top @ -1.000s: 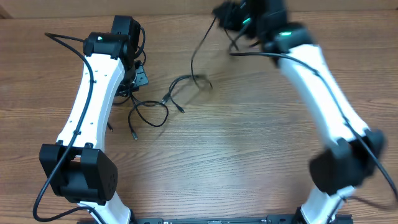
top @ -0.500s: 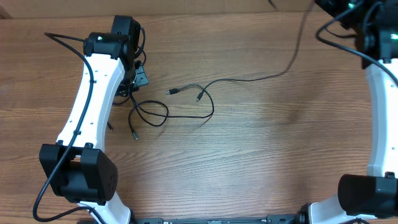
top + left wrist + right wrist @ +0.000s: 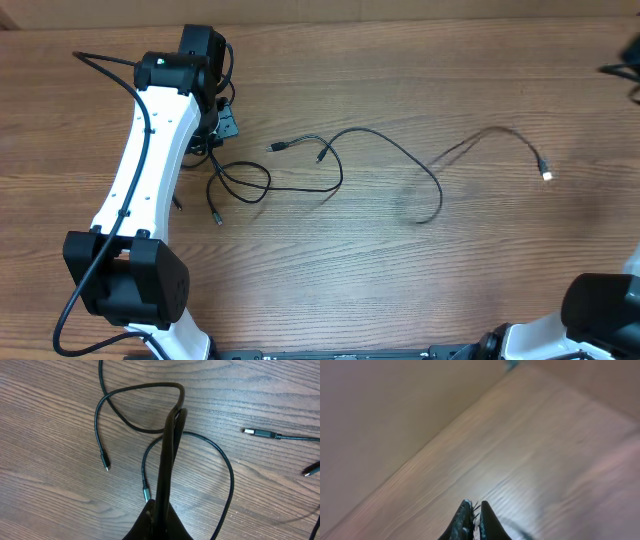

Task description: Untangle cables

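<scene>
Thin black cables (image 3: 385, 143) lie across the wooden table. One long cord runs from a loop near the centre (image 3: 335, 175) out to a silver-tipped plug (image 3: 546, 176) at the right. Small loops and plug ends (image 3: 240, 185) lie next to my left gripper (image 3: 215, 128). In the left wrist view my left gripper (image 3: 162, 510) is shut on a folded strand of cable (image 3: 171, 440), with plug ends (image 3: 260, 433) lying loose around it. My right gripper (image 3: 473, 509) is shut and empty above bare wood, blurred, and out of the overhead view.
The table's far edge (image 3: 400, 20) runs along the top. The left arm (image 3: 150, 170) spans the left side, with its base (image 3: 125, 285) at the front. The right arm's base (image 3: 600, 315) is at the front right corner.
The right arm swept right and out of the overhead view, drawing one cord out from the tangle. That cord left the right gripper and now lies stretched on the table. The left arm held still.
</scene>
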`<action>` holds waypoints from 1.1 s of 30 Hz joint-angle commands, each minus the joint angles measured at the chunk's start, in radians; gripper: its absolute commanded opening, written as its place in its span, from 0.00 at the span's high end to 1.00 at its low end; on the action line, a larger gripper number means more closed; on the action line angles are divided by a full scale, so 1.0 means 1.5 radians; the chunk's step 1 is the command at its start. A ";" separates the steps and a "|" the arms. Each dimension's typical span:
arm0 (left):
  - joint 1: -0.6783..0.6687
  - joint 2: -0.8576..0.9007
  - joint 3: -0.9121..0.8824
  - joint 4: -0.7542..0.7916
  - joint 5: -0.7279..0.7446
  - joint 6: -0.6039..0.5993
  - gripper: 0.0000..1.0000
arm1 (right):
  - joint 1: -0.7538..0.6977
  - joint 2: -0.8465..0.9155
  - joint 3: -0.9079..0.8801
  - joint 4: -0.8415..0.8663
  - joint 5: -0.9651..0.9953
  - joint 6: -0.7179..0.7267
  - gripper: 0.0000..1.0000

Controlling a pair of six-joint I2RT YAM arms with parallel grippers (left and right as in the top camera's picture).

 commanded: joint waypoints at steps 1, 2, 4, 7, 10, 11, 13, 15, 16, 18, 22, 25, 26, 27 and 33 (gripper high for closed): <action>0.003 -0.024 0.017 0.003 0.003 0.007 0.96 | -0.060 -0.013 0.064 0.005 -0.059 -0.018 0.96; 0.003 -0.024 0.017 0.002 0.003 0.007 0.96 | -0.069 -0.013 0.068 0.001 -0.098 -0.020 0.96; 0.002 -0.024 0.017 0.002 0.003 0.007 0.96 | -0.080 -0.013 0.068 -0.023 -0.198 -0.020 0.87; 0.002 -0.024 0.017 0.003 0.003 0.007 0.96 | -0.073 -0.007 0.067 -0.102 -0.287 -0.022 0.74; 0.002 -0.024 0.017 0.002 0.004 0.007 0.96 | -0.043 0.004 0.067 -0.198 -0.296 -0.036 0.50; 0.002 -0.024 0.017 0.002 0.004 0.007 0.96 | -0.029 0.009 0.066 -0.226 -0.295 -0.058 0.40; 0.003 -0.024 0.017 0.002 0.004 0.007 0.96 | 0.005 0.017 0.060 -0.264 -0.294 -0.099 0.25; 0.003 -0.024 0.017 0.003 0.004 0.007 0.96 | 0.041 0.022 0.044 -0.275 -0.287 -0.113 0.15; 0.002 -0.024 0.017 0.003 0.003 0.007 0.96 | 0.061 0.026 0.033 -0.276 -0.285 -0.114 0.12; 0.003 -0.024 0.017 0.003 0.005 0.007 0.96 | 0.107 0.037 0.006 -0.274 -0.285 -0.114 0.01; 0.003 -0.024 0.017 0.003 0.005 0.007 0.96 | 0.174 0.054 -0.062 -0.238 -0.285 -0.113 0.00; 0.003 -0.024 0.017 0.003 0.005 0.007 0.96 | 0.216 0.058 -0.131 -0.189 -0.266 -0.071 0.00; 0.003 -0.024 0.017 0.003 0.005 0.007 0.96 | 0.231 0.058 -0.158 -0.168 -0.250 -0.059 0.00; 0.003 -0.024 0.017 0.003 0.005 0.007 0.96 | 0.244 0.058 -0.179 -0.152 -0.235 -0.051 0.00; 0.003 -0.024 0.017 0.004 0.005 0.007 0.96 | 0.336 0.058 -0.308 -0.051 -0.133 -0.004 0.06</action>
